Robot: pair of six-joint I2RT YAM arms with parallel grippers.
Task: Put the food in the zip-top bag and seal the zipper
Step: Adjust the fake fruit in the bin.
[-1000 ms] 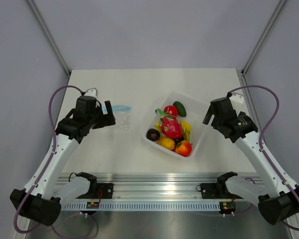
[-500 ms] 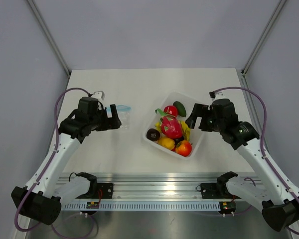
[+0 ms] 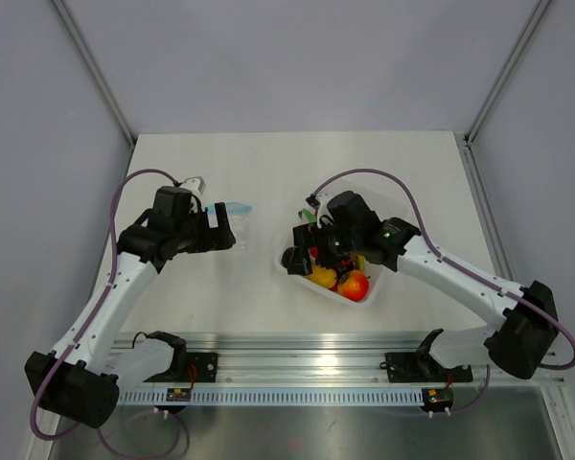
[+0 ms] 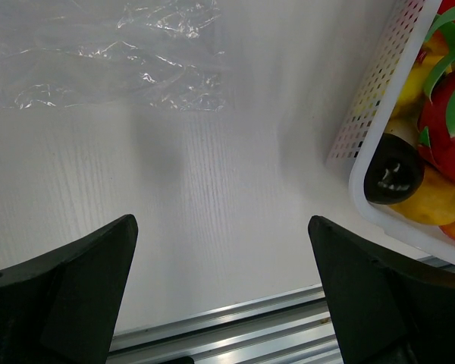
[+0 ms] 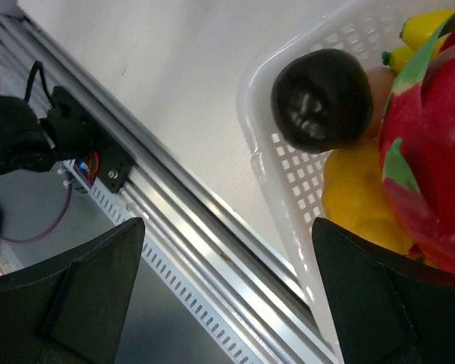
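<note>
The food lies in a white perforated tray point(image 3: 379, 273): a red-orange fruit point(image 3: 353, 285), a yellow one point(image 3: 322, 278) and a dark brown one point(image 3: 292, 259). The right arm hides the others. The zip-top bag point(image 3: 238, 223) lies flat and empty left of the tray, its blue zipper point(image 3: 232, 206) on the far edge. My left gripper point(image 3: 224, 230) is open and empty at the bag's left side. My right gripper point(image 3: 313, 257) is open and empty above the tray's near-left corner. The right wrist view shows the brown fruit point(image 5: 322, 98), the yellow fruit point(image 5: 364, 197) and the pink-red fruit point(image 5: 432, 152).
The left wrist view shows the bag point(image 4: 106, 61), the tray's wall point(image 4: 371, 106) and the brown fruit point(image 4: 393, 173). An aluminium rail point(image 3: 287, 353) runs along the table's near edge. Grey walls and slanted frame posts point(image 3: 96, 67) border the table.
My right arm has swung left from the tray's right side to over the tray. My left gripper has edged right toward the bag.
</note>
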